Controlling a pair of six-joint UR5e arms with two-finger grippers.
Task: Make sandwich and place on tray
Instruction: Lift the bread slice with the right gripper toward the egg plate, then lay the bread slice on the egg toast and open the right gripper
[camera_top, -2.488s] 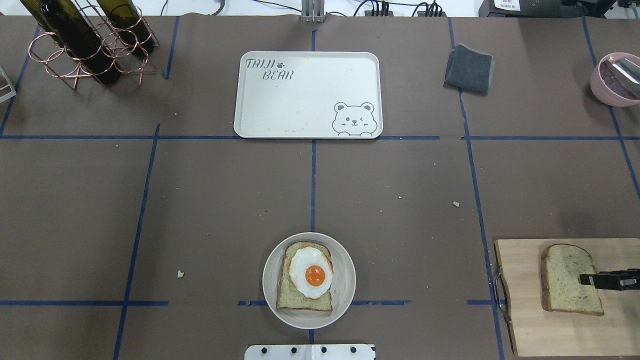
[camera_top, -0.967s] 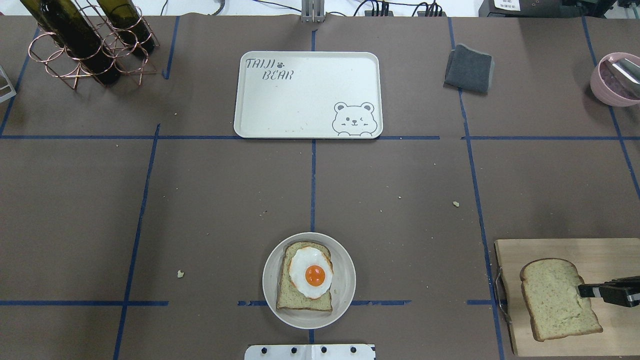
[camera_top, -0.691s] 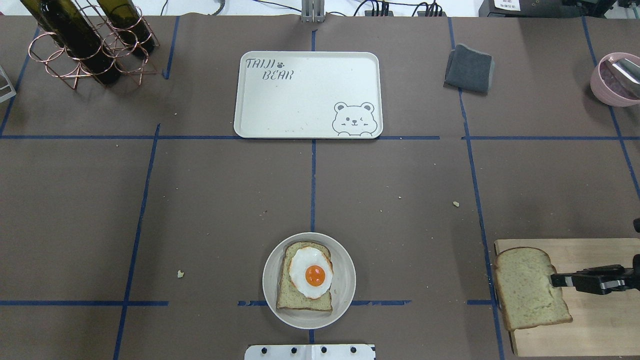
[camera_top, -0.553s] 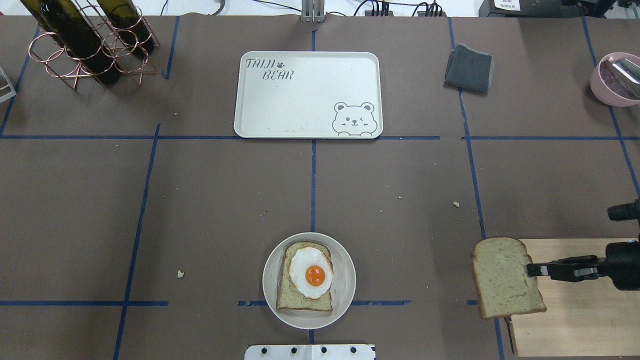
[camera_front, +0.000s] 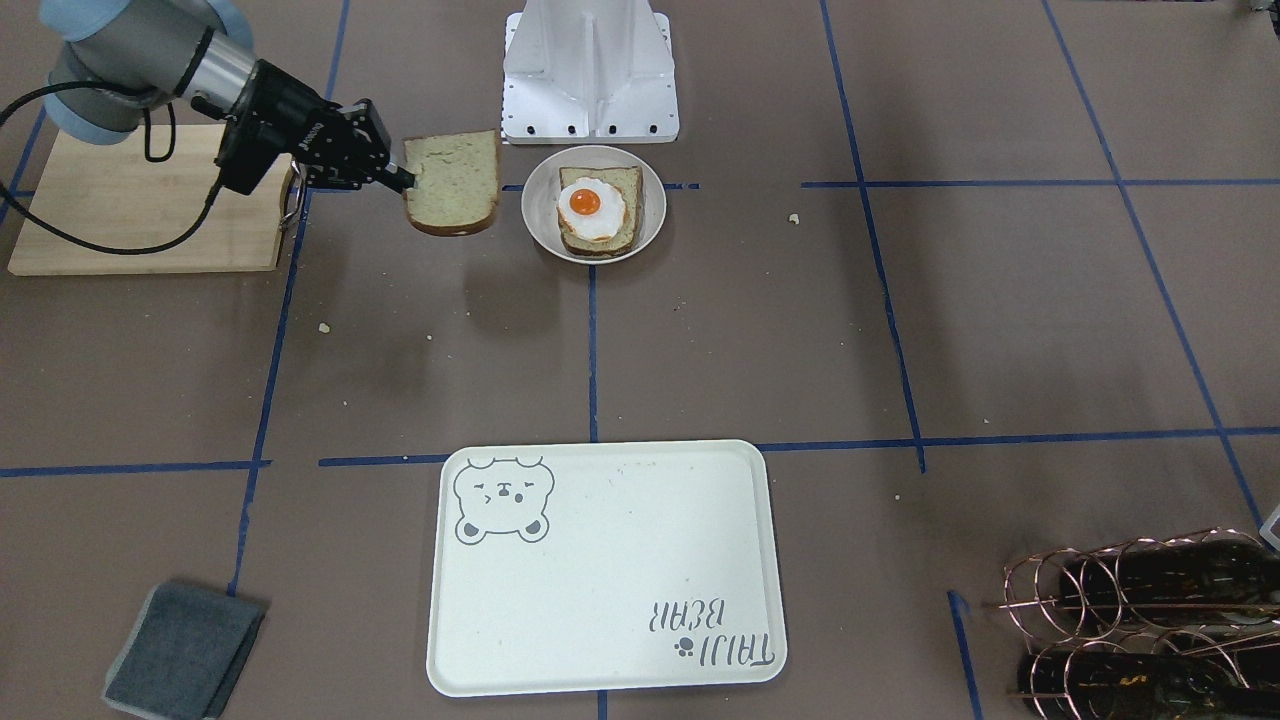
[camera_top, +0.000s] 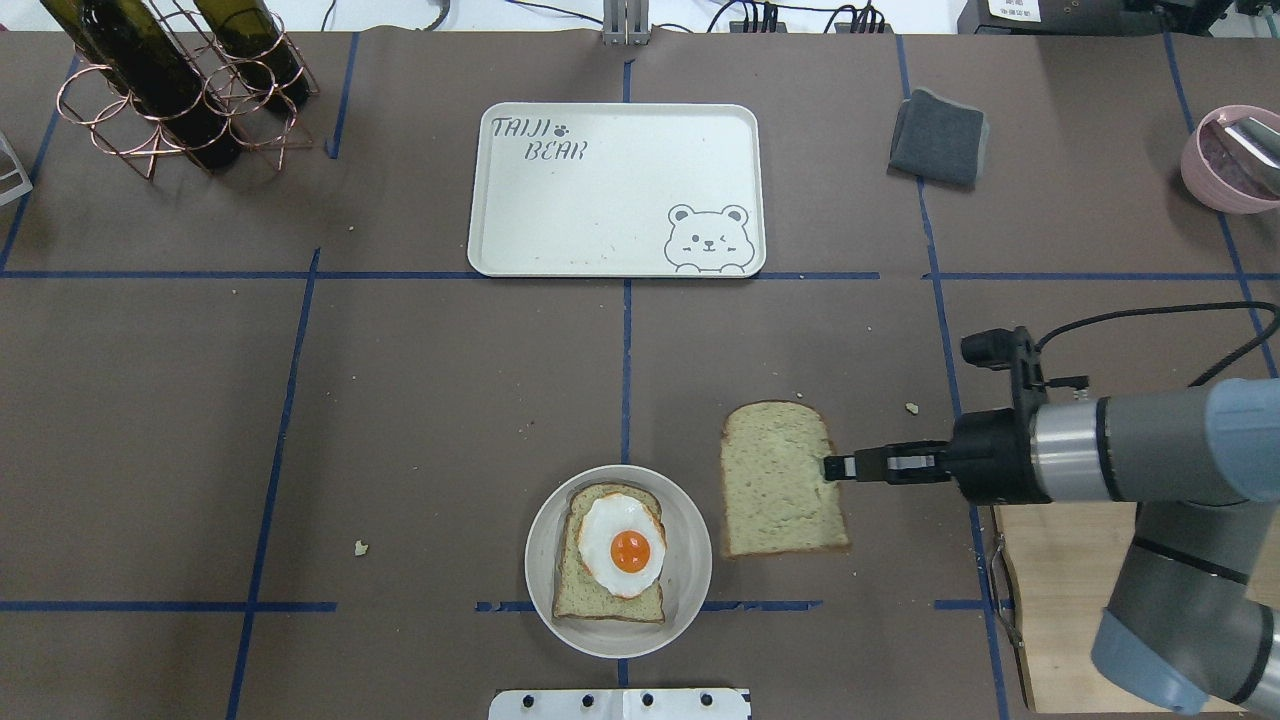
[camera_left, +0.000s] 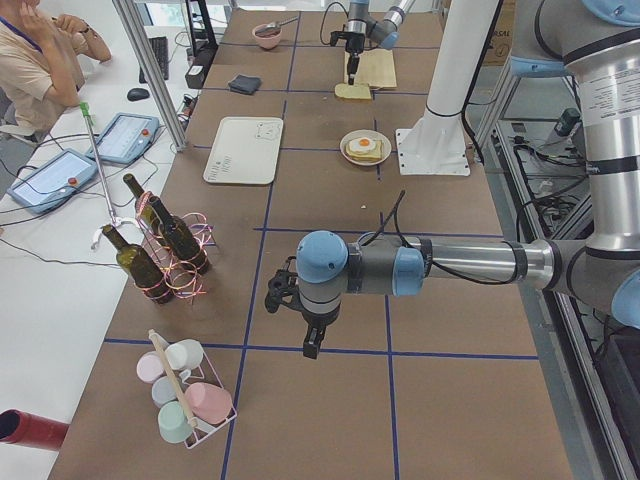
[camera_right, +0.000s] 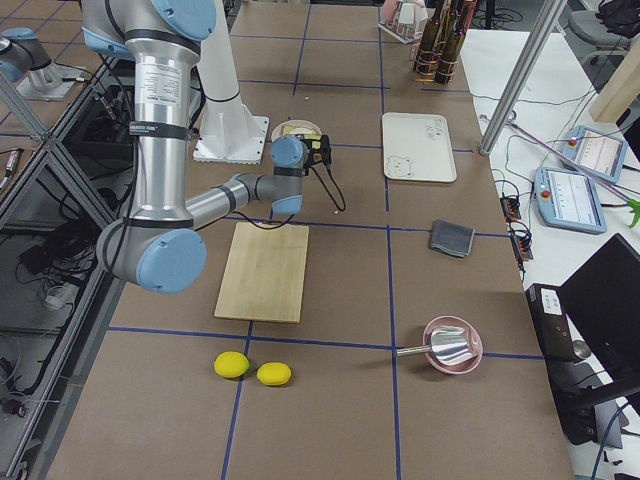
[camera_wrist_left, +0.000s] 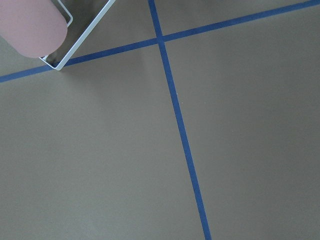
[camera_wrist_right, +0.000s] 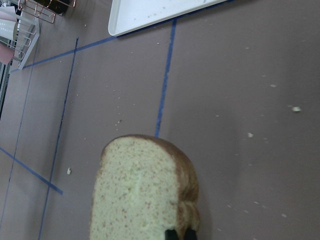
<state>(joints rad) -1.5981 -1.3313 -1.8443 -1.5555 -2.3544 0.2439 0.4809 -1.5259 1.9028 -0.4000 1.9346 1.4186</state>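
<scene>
The right pincer (camera_top: 829, 467) clenched the top bread slice (camera_top: 778, 482) by its edge, aloft just beside the bowl (camera_top: 693, 585) holding the lower slice (camera_top: 575, 592) and fried egg (camera_top: 620, 545). Capping it and reaching the far bear tray (camera_top: 600, 190) remained. The left pincer (camera_left: 312, 346) hung empty; whether it was open or shut could not be judged.

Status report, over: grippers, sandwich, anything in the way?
Right gripper shut on top bread slice, aloft beside bowl. Left gripper far off, empty, open or shut unclear. Egg on lower slice, uncovered; tray bare. Nothing between slice and bowl.
</scene>
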